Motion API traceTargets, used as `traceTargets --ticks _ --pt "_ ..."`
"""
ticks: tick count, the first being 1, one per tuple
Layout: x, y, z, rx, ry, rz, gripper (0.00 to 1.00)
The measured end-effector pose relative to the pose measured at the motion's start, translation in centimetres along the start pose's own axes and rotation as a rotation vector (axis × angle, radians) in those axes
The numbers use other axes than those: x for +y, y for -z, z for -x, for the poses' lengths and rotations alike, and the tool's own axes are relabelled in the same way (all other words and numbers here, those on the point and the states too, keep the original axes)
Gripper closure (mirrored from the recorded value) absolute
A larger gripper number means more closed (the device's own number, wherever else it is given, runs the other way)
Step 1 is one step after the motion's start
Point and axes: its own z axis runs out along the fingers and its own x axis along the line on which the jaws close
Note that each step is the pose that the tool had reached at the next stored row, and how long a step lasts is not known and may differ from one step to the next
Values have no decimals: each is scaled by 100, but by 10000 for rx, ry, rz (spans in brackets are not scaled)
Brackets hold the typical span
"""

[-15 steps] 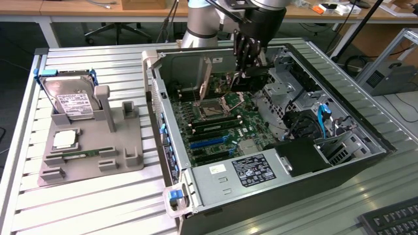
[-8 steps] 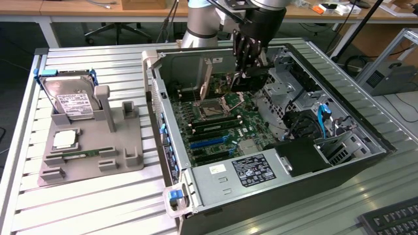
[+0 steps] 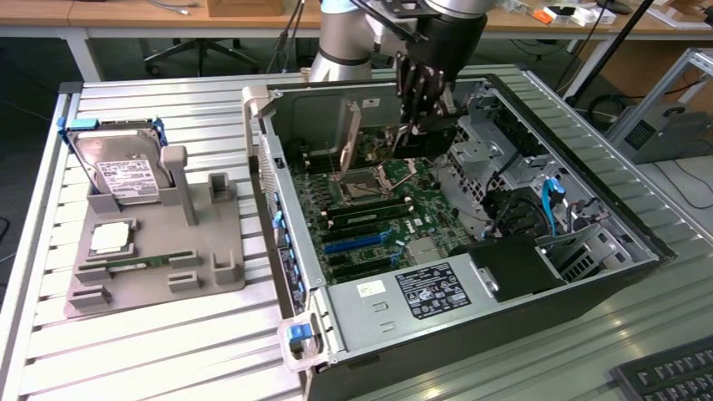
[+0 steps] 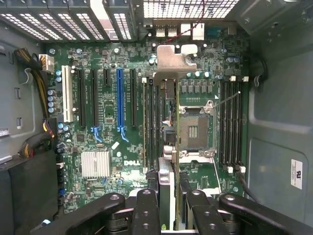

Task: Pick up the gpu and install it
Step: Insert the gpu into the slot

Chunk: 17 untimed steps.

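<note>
The gpu (image 3: 425,139) hangs inside the open computer case (image 3: 624,225), lifted above the motherboard (image 3: 368,209). My gripper (image 3: 418,104) is shut on the card from above. In the wrist view the gpu (image 4: 166,147) appears edge-on between my gripper (image 4: 168,215) fingers (image 4: 146,210), its silver end bracket (image 4: 173,58) toward the case's rear grille. The card is over the black slots beside the CPU socket (image 4: 193,129), apart from the blue expansion slot (image 4: 120,100). It is not touching the board.
A grey fixture (image 3: 212,251) at the exterior view's left holds a hard drive (image 3: 125,171), a CPU (image 3: 112,238) and a RAM stick (image 3: 139,263). The power supply (image 3: 412,292), drive cage (image 3: 490,142) and cables (image 3: 523,209) crowd the case. A keyboard (image 3: 669,376) lies at the front right.
</note>
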Motion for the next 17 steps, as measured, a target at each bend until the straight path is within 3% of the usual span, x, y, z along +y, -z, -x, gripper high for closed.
traceTargets --ticks 17 --pt "106 -27 -89 -1 0 0 73"
